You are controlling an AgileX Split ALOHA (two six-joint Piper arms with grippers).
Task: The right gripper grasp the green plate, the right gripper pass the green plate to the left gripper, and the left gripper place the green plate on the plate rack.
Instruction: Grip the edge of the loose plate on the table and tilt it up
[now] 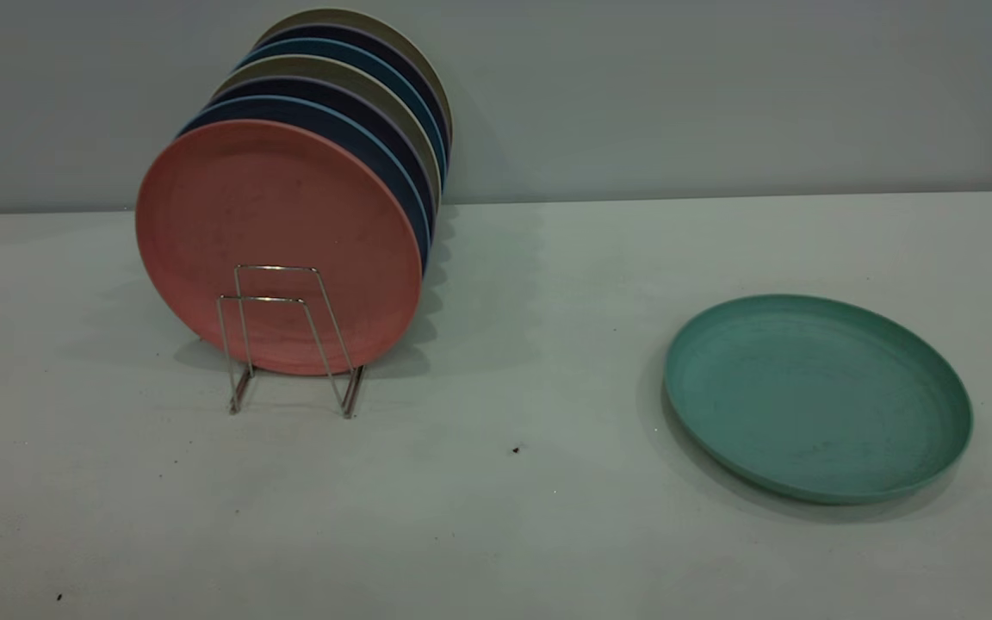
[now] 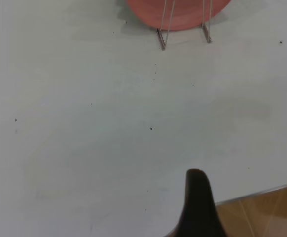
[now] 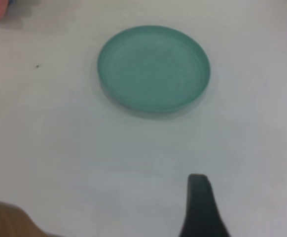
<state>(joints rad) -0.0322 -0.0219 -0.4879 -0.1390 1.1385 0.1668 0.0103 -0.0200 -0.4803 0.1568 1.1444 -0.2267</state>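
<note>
Only one dark fingertip of the left gripper (image 2: pixel 198 205) showed in its wrist view, near the table's (image 1: pixel 548 258) edge, and likewise one of the right gripper (image 3: pixel 200 207) in its own, so whether either pair of jaws stood wide or narrow could not be told. Neither arm appeared in the exterior view. Flat on the table at the right lay the green plate (image 1: pixel 816 394), untouched, well apart from the plate rack (image 1: pixel 289 340) on the left. A salmon-pink plate (image 1: pixel 276 241) stood upright at the rack's front, with perhaps seven blue and beige plates (image 1: pixel 350 103) behind it.
</note>
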